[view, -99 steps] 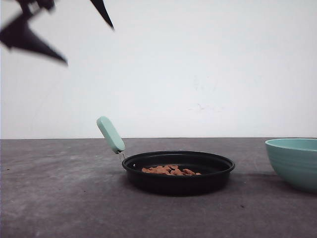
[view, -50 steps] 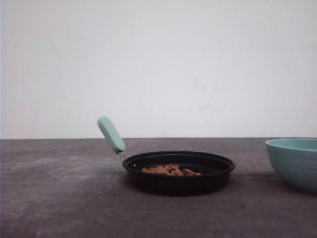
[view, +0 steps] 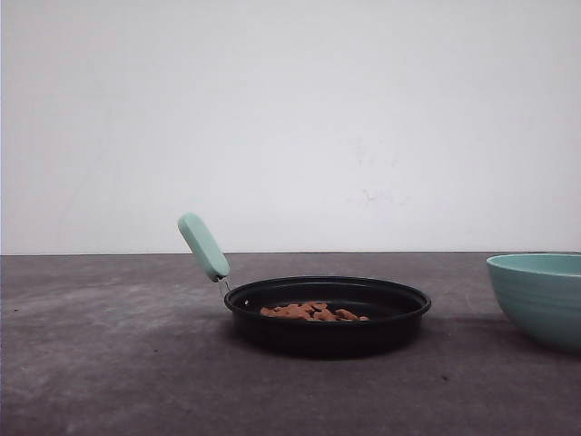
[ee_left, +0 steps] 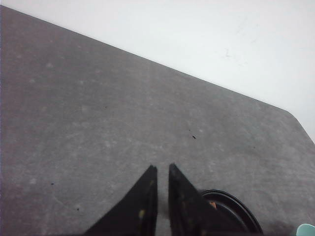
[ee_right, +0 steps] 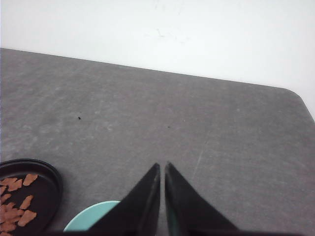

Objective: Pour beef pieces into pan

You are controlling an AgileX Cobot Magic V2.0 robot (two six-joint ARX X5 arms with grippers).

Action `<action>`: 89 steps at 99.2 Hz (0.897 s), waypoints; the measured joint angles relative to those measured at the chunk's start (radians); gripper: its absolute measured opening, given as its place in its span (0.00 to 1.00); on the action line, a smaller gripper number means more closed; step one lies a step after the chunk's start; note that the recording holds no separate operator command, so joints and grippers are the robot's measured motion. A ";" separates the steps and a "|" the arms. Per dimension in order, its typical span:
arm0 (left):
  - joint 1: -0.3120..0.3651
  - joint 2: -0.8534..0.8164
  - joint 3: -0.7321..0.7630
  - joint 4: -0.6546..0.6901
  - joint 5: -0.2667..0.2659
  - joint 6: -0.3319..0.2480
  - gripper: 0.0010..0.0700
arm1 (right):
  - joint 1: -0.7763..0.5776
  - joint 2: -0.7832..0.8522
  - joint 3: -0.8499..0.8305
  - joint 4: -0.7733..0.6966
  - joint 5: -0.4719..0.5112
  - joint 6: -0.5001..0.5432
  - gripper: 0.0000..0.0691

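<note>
Two arms, both up off the dark grey tabletop, nothing in either one. Here's the rundown:

Table: dark grey, mottled tabletop against a plain white wall. It carries everything else.

Pan: shallow round black pan with a short mint-green handle on a thin metal stem, sitting flat on the table about mid-frame in the front view. The handle sticks up and away toward the robot's left. Its rim also peeks in at the edge of the left wrist view and the right wrist view.

Bowl: deeper teal ribbed bowl off to the robot's right of the pan, apart from it, standing upright, cut off by the frame edge. From the right wrist camera its pale rim sits just beside the pan.

Beef pieces: small reddish-brown chunks spread in a low layer inside the pan, on its floor. The right wrist view shows them as flat scattered bits.

Left gripper: black pointed fingers nearly together, just a thin slit between them, clamped on nothing, over bare table near the pan.

Right gripper: same deal, tips practically touching, empty, hanging above the bowl.
</note>
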 joint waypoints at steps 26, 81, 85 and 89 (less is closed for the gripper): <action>0.000 -0.002 0.000 0.002 0.000 0.000 0.01 | 0.000 0.000 0.000 0.000 0.000 0.000 0.02; 0.000 -0.002 0.000 0.002 0.000 0.000 0.01 | 0.012 -0.166 -0.015 -0.095 0.141 0.010 0.02; 0.000 -0.002 0.000 0.002 0.000 0.000 0.01 | 0.012 -0.207 -0.037 -0.062 0.175 0.011 0.02; 0.000 -0.002 0.000 0.003 0.000 0.000 0.01 | 0.011 -0.230 -0.067 -0.019 0.185 0.011 0.02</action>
